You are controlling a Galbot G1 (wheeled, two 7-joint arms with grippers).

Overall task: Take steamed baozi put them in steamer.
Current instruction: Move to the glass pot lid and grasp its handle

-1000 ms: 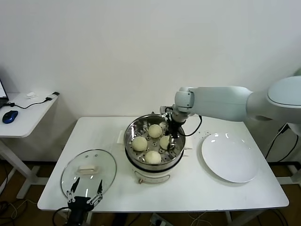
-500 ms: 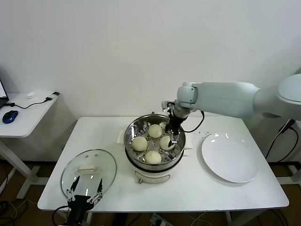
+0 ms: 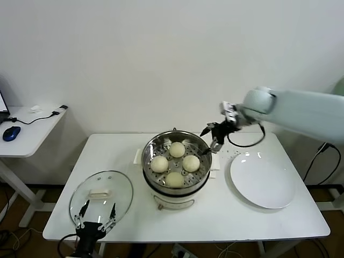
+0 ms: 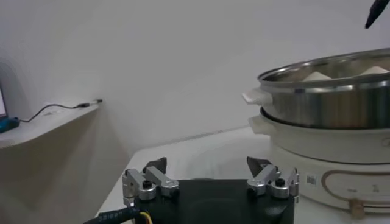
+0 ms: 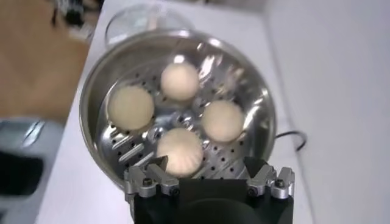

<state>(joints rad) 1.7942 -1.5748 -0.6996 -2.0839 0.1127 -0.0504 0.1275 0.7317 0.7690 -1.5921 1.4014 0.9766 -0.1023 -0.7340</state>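
Steamer point(image 3: 176, 161), round shiny steel pot w/ perforated floor on a white base, is seen at mid-table. Four baozi point(image 3: 176, 164), smooth, cream-white, round, are seated inside on the tray, spaced in a diamond, none touching the wall. R gripper point(image 3: 212, 137) is held above the pot's rim on the plate side, fingers spread wide, nothing grasped; baozi lie below and beyond its fingertips. White plate point(image 3: 263, 180) is set near those fingers, apart from the steamer, w/ bare tabletop between. L gripper point(image 3: 95, 220) is parked low at the table's point(image 3: 215, 215) front edge, fingers released, empty; glass lid point(image 3: 101, 196) lies just ahead of its fingertips. Side desk point(image 3: 27, 129) w/ a mouse point(image 3: 11, 133) stands well apart.
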